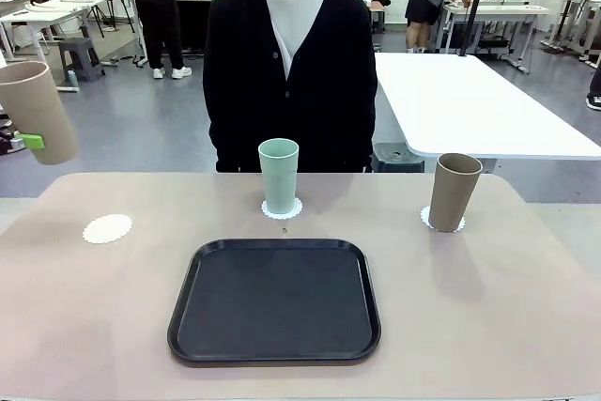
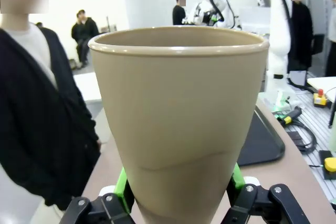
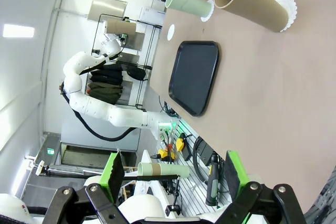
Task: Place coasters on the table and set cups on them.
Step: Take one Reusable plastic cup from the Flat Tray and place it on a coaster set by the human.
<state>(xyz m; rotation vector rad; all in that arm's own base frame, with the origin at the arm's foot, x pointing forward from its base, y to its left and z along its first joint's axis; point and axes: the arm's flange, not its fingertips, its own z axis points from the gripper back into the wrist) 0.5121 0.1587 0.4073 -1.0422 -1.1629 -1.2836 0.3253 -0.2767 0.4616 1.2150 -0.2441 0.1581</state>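
- Held aloft at the table's point(image 1: 526, 326) left edge: a tan cup point(image 1: 38, 110), upright with mouth up, long axis near vertical and leaning a little, one green pad point(image 1: 33, 141) pressed to its side low down.
- Seen from the left wrist: left gripper point(image 2: 181, 203) clenched on that cup point(image 2: 178, 124) near its base, pads either side, wide rim uppermost.
- Lying bare on the table, below and to the right of the held cup as seen from the front: the one free coaster point(image 1: 107, 228), flat, well apart from the cup and nothing on it.
- Judged the hinge of the next move: cup base above and left of the coaster, so a short carry inward and a straight drop, axis kept vertical, would seat it.
- Already set: green cup point(image 1: 278, 176) upright on the middle coaster point(image 1: 282, 208), just beyond the black tray point(image 1: 275, 300); second tan cup point(image 1: 454, 192) upright on the right coaster point(image 1: 442, 221), tilted slightly in the picture.
- Left arm judged far nearer the free coaster; the right well off to the other side.
- From the right wrist: right gripper point(image 3: 173, 177) released, jaws wide with nothing between them, clear of the table's edge, the two seated cups far ahead.
- Standing at the far side, behind the green cup: a person point(image 1: 291, 72) in a dark cardigan, hands out of sight.
- Risk judged small: a tall cup gripped low could tip if let go off-centre on the thin disc.
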